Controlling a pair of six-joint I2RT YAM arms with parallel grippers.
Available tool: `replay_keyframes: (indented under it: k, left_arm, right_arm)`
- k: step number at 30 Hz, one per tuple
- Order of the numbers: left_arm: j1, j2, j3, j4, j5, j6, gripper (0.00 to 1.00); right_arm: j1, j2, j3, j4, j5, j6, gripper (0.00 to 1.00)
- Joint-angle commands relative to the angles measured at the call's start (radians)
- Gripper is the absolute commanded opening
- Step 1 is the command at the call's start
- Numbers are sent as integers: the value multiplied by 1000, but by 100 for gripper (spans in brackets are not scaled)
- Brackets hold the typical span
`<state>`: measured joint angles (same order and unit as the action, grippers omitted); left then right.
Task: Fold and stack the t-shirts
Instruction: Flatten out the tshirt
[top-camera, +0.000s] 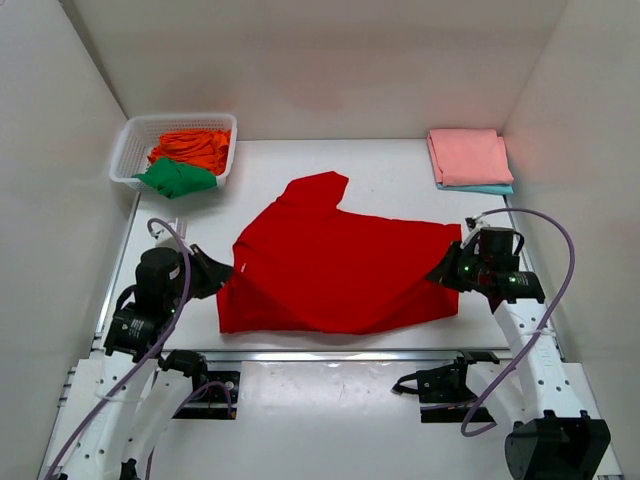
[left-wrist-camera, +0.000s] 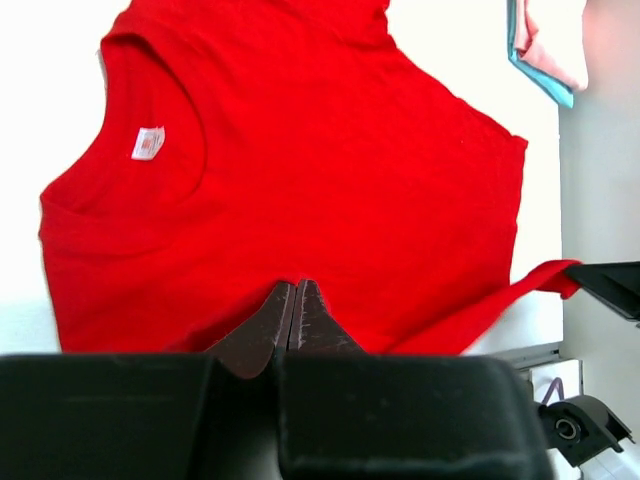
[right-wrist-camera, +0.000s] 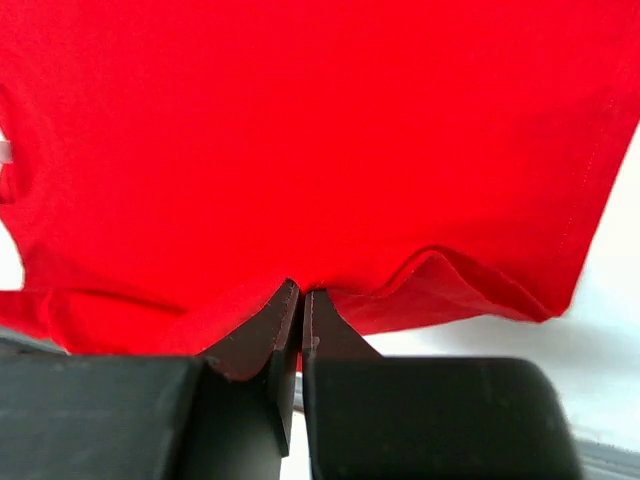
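while its near edge is held up, red t-shirt (top-camera: 340, 265) shows neck tag (left-wrist-camera: 148, 142) | left tool (left-wrist-camera: 296, 290) clamps edge | right tool (right-wrist-camera: 300, 293) clamps hem

Left gripper (top-camera: 226, 271): I see fingers (left-wrist-camera: 268, 328) pressed together on the red t-shirt (top-camera: 330, 265); arm raised
Right gripper (top-camera: 442, 274): likewise pinched together; arm raised

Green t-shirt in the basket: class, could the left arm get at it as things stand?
Probably not now: the left fingers are shut on the red t-shirt. Nothing covers the green t-shirt in the basket.
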<state>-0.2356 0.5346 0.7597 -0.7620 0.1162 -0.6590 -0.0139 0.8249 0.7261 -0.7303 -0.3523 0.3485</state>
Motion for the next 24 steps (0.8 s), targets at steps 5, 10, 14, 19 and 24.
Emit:
replay_keyframes:
  k: [5, 10, 14, 19, 24]
  left_arm:
    - [7, -2, -25, 7, 27, -13, 0]
    - [15, 147, 12, 131, 19, 2, 0]
    - [101, 602, 284, 286, 148, 84, 0]
    - [129, 1111, 1564, -33, -29, 213, 0]
    - [297, 980, 1428, 160, 145, 94, 0]
  right_arm:
    - [26, -16, -53, 2, 22, 10, 0]
    - [-35, 51, -65, 86, -49, -35, 0]
    - [-12, 382, 207, 239, -68, -77, 1]
    - [8, 738, 1087, 186, 7, -85, 0]
    - [-70, 824, 1408, 135, -75, -17, 0]
